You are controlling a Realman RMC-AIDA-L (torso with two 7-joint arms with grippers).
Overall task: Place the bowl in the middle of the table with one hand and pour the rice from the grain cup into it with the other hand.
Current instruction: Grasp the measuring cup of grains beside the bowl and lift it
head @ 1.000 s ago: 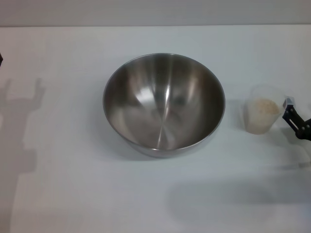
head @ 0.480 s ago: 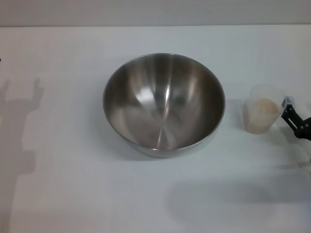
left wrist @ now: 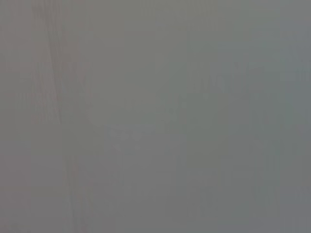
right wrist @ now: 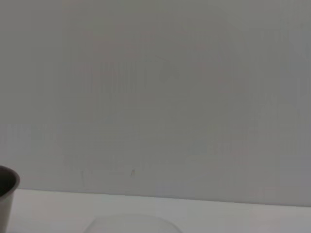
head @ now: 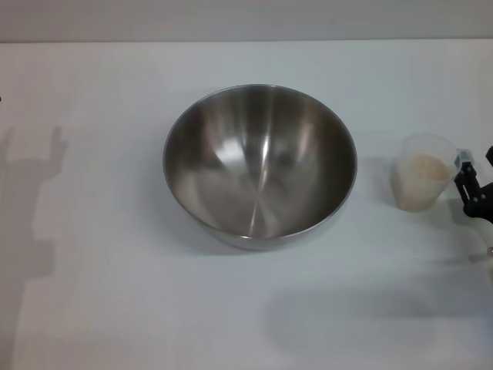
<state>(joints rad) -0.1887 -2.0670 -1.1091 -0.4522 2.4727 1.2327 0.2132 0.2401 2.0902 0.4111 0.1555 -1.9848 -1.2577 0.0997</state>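
The large steel bowl stands empty in the middle of the white table. The clear grain cup stands upright to its right, partly filled with pale rice. My right gripper is at the right edge of the head view, its dark fingers closing on the cup's small side handle. In the right wrist view a bit of the bowl's rim shows at one edge and the cup's rim shows faintly. My left gripper is out of view.
The left arm's shadow lies on the table's left side. The left wrist view shows only a plain grey surface. A pale wall runs behind the table's far edge.
The right gripper and the grain cup have shifted slightly to the right together. The bowl has not moved.
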